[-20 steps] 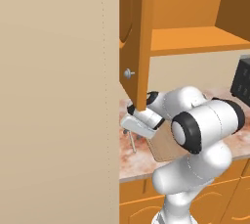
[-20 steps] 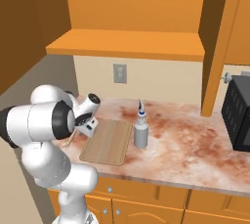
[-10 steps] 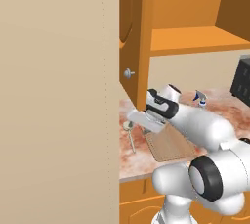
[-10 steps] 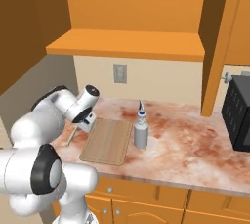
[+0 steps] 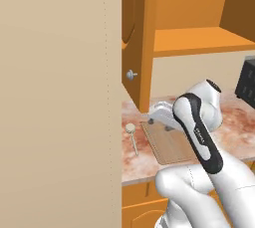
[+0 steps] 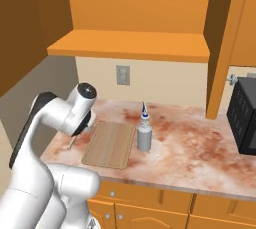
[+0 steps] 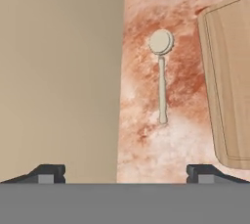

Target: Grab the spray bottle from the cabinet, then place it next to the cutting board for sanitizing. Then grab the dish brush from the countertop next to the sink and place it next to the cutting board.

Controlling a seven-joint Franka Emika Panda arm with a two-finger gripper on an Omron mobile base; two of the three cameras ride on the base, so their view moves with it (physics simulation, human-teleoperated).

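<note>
Dish brush (image 7: 161, 78) lies free on the table (image 7: 146, 145) beside the cutting board (image 7: 229, 81), handle toward the released hand (image 7: 126, 171).

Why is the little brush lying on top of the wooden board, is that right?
Not quite. The dish brush lies on the countertop beside the cutting board, not on it. The hand view shows bare stone between them.

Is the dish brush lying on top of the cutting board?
No, the dish brush lies on the countertop beside the cutting board.
</note>
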